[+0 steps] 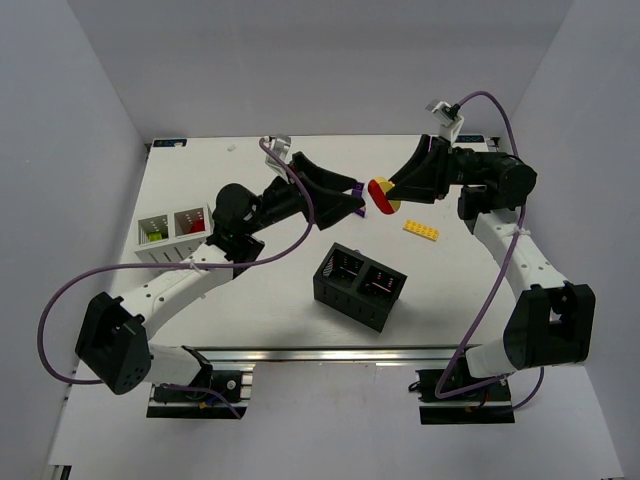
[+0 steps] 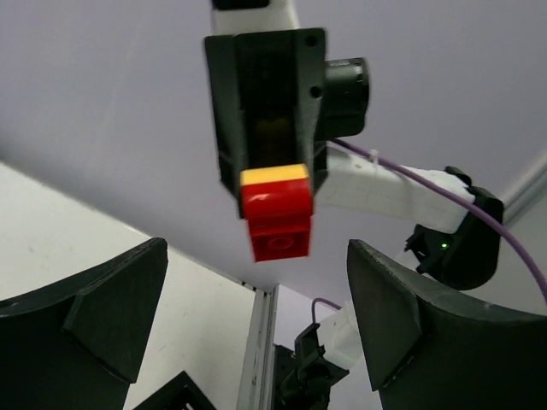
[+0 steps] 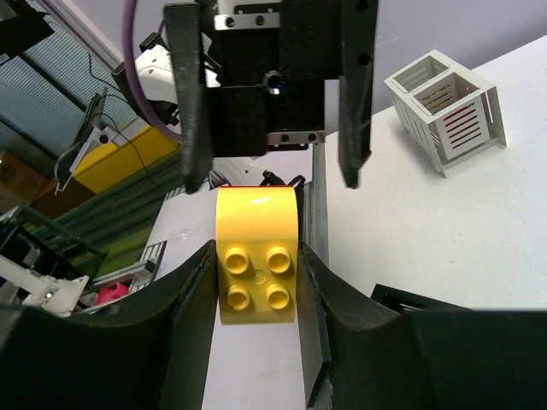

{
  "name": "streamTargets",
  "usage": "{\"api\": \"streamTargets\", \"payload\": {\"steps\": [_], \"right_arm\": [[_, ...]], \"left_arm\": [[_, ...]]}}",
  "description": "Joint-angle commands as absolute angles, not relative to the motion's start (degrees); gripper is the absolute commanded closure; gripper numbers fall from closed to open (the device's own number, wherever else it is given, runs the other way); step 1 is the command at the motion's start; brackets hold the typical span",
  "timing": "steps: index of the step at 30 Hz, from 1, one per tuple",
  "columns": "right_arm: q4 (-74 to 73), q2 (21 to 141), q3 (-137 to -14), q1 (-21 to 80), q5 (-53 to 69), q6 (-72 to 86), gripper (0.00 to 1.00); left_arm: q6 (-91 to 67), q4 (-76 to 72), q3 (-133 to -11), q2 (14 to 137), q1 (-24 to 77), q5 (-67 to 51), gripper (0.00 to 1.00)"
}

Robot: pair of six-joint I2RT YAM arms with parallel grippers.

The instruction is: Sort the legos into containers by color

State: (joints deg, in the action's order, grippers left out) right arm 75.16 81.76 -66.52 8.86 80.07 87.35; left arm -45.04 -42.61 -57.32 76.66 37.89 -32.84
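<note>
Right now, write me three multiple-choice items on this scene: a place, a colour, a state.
1. The flat yellow-orange studded plastic brick lies: A in the black two-cell box; B on the white table; C in the white slatted box.
2. The stacked plastic bricks in the right pincer are: A red and yellow; B green and purple; C both blue.
3. The left pincer is: A shut on a brick; B open; C out of view.
Answers: 1 B, it rests on bare tabletop; 2 A, the left wrist view shows yellow above red; 3 B, its fingers stand wide apart.
</note>
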Motion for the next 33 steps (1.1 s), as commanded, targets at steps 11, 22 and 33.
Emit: {"api": "streamTargets", "payload": {"steps": [11, 22, 33], "right_arm": [[80.2, 83.2, -67.6, 9.6, 79.6, 86.2, 1.00], [80.2, 83.5, -67.2, 9.2, 80.2, 85.3, 1.00], [69.4, 81.4, -67.0, 9.4, 80.8, 74.5, 1.00]], "left_arm": [[-45.4, -43.3, -63.2, 80.5, 41.4, -35.6, 0.08], [-42.5, -38.5, -65.0, 81.2, 42.5, -33.1, 0.57], [-40.5, -32.1, -67.2, 81.6, 42.5, -28.7, 1.00]]}}
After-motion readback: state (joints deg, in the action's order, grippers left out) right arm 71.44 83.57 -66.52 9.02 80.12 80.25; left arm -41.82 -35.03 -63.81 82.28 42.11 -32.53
